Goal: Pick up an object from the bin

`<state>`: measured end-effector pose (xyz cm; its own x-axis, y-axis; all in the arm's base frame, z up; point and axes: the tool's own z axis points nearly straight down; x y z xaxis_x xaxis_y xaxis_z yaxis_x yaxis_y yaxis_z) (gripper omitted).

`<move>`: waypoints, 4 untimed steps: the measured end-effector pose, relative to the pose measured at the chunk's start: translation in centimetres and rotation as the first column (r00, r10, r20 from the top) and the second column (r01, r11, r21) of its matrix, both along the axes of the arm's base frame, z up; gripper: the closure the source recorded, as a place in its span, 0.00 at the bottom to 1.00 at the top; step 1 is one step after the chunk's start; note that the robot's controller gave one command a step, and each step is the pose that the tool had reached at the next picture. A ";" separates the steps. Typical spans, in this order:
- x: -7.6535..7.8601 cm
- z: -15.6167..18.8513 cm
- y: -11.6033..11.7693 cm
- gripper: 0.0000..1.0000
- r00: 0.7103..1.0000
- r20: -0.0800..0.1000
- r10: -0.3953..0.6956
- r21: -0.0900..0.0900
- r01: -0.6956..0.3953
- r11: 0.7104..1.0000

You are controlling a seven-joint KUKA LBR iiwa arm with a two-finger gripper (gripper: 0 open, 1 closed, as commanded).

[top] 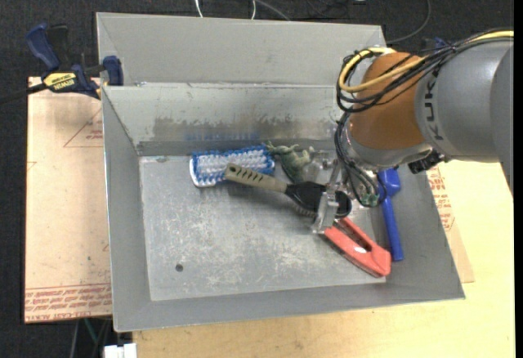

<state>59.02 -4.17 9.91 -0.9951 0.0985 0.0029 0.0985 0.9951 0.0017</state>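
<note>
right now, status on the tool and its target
Tool low in the bin's right part, at the red clip's upper end. Crowded by black brush at left, blue stick at right.

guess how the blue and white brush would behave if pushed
The blue and white brush looks like rigid plastic, so probably stiff and light. Lying flat on the bin floor, it would likely slide or pivot rather than roll.

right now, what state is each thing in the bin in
blue and white brush: lying flat by the back wall
olive-handled brush: lying flat, touching the blue one
green figure: lying by the back wall
red tool: lying flat, right of centre
blue stick: leaning on the right wall
gripper: low, by the red tool's upper end
</note>
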 end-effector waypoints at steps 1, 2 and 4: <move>-0.5 -3.0 0.7 0.00 0.990 0.014 -0.139 -0.001 0.139 0.990; 0.4 -2.9 -1.7 1.00 0.993 0.005 -0.119 0.002 0.119 0.993; 0.2 -1.6 -1.6 1.00 0.993 -0.001 -0.119 0.003 0.119 0.993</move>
